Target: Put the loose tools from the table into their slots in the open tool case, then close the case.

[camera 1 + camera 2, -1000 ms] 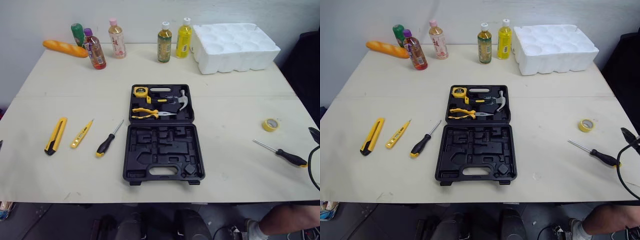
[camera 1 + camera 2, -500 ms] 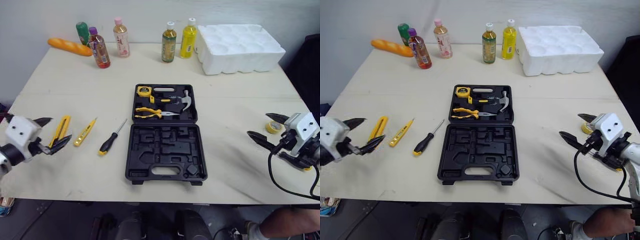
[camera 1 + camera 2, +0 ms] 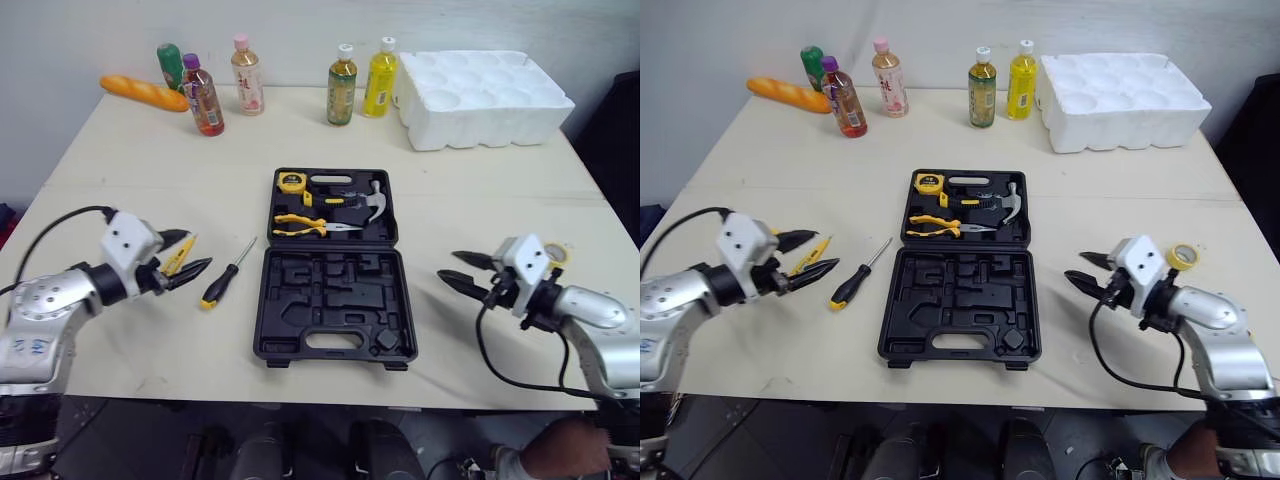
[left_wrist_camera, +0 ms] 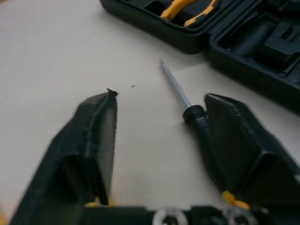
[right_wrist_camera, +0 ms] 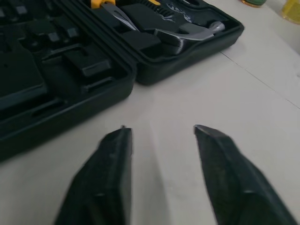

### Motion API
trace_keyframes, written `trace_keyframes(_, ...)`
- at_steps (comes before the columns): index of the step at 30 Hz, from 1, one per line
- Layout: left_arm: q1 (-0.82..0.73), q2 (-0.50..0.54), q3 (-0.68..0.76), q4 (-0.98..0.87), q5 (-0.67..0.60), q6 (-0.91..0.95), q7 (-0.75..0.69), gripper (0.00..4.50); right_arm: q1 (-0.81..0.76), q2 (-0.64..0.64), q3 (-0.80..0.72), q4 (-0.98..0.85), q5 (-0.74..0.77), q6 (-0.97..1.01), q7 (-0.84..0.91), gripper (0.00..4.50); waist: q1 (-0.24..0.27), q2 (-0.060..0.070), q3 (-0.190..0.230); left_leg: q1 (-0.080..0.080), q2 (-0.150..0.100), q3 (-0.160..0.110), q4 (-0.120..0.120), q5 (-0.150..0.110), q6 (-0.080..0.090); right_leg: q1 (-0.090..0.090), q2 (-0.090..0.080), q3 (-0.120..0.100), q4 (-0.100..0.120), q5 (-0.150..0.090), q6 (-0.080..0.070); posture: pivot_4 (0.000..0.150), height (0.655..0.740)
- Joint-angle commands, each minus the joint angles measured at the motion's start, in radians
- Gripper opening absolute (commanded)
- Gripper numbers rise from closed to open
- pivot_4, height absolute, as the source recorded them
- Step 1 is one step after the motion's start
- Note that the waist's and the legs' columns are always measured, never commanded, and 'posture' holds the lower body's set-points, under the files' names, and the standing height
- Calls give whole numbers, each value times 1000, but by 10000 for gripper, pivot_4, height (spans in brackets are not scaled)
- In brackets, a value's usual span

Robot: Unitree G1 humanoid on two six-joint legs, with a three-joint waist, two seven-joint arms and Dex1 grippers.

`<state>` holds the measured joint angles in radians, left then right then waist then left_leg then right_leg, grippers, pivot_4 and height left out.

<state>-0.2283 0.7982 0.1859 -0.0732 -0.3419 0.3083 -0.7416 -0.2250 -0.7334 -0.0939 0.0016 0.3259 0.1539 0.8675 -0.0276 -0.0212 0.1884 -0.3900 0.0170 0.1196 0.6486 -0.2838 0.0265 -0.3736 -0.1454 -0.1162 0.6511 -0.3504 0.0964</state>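
Clearly the nearest loose tool is the black-and-yellow screwdriver (image 3: pixel 221 281). It lies on the counter (image 3: pixel 130 150) left of the tool case (image 3: pixel 330 300), between the case and the left pincer (image 3: pixel 193 252). Its long axis runs on a slant. The metal tip points toward the case's lid half, where the hammer (image 3: pixel 365 203) and pliers (image 3: pixel 300 224) already sit, and the handle lies level with the empty slotted half.

The left pincer is released, its tips aimed at the case with the screwdriver just beyond them. In the left wrist view the handle passes close by one finger (image 4: pixel 234 136). A slim yellow tool (image 3: pixel 811 256) lies by those tips, farther from the case.

The right pincer (image 3: pixel 450 267), also released and holding nothing, hovers right of the case, with a yellow tape roll (image 3: pixel 1181 256) beyond it.

I judge the left arm far better placed for the screwdriver. A grasp across the handle would need the fingers turned square to that slant.
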Motion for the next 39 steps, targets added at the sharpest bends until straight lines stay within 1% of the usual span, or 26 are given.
trace_keyframes(1, -50, -28, -33, -9, 25, 7, 17, 12457, -47, 15, 19, 18, -55, -10, -35, 45, 0, 0, 0, 0, 0, 0, 0, 0, 0, 0, 0, 0, 0, 0, 0, 1500, 7400)
trace_keyframes(3, -72, -52, -65, -2, 38, 18, 15, 3353, -70, 27, 38, 42, -86, -15, -50, 0, 0, 0, 0, 0, 0, 0, 0, 0, 0, 0, 0, 0, 0, 0, 0, 1500, 7400)
trace_keyframes(4, -94, -76, -80, 3, 33, 52, 27, 1190, -89, 37, 49, 60, -103, -8, -63, 0, 1, 0, 0, 0, 0, 0, 1, 0, 0, 0, 0, 0, 0, 0, 0, 1500, 7400)
trace_keyframes(7, -147, -125, -126, 0, 31, 149, 45, 1190, -136, 64, 71, 103, -131, 10, -82, 0, 1, 0, 0, -1, 0, 0, 1, 0, 0, 0, 1, 0, 0, 0, 0, 1500, 7400)
trace_keyframes(11, -198, -138, -192, 74, 107, 158, 59, 1190, -190, 80, 114, 156, -178, -3, -80, 0, -1, 0, 0, -1, 0, 0, 1, 0, 0, -1, 6, 0, 0, 0, 0, 1500, 7400)
trace_keyframes(14, -215, -149, -195, 99, 114, 152, 53, 1190, -205, 84, 123, 174, -201, -14, -90, 0, 0, 0, 0, -1, 1, 0, 1, 0, 0, -1, 7, 1, 1, 0, 0, 1500, 7400)
trace_keyframes(17, -246, -191, -210, 123, 129, 181, 86, 1190, -233, 105, 136, 203, -225, -14, -114, 0, 1, 0, 0, -1, 1, 0, 1, 0, 0, -1, 7, 1, 0, 0, 0, 1500, 7400)
trace_keyframes(27, -326, -255, -250, 215, 184, 181, 103, 1190, -278, 153, 165, 255, -265, -32, -123, 0, -1, 0, 0, -1, 2, 0, 3, 0, 0, -1, 9, 1, 1, 0, 0, 1500, 7400)
trace_keyframes(39, -374, -319, -281, 271, 228, 145, 92, 1190, -319, 182, 175, 323, -278, -81, -97, 0, 7, 0, 0, -1, 2, 0, 3, 0, 0, 0, 9, 2, 1, 0, 0, 1500, 7400)
